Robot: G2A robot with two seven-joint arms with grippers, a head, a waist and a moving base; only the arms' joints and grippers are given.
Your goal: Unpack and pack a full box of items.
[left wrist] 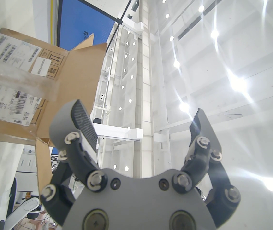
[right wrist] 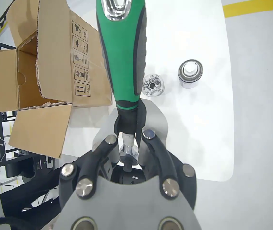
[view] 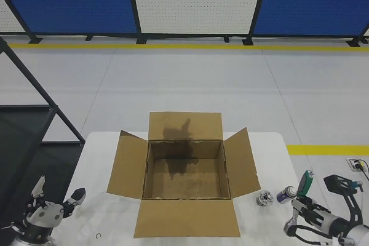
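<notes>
Two items, a spray can [view: 286, 195] and a clear round piece [view: 264, 198], stand on the table [view: 98, 184] beside the open box [view: 187, 218], its floor bare; the right gripper [right wrist: 128, 125] is clamped on a green-handled tool [right wrist: 122, 44]; the left gripper [left wrist: 139, 120] is spread, empty. Unpacking looks nearly finished; all the repacking is left.

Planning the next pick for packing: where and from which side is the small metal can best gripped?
Likely its round side wall, from above: the can stands upright, apart from the box. Align the grip so nothing lands on the clear round piece beside it. The right gripper holds the green-handled tool.
</notes>
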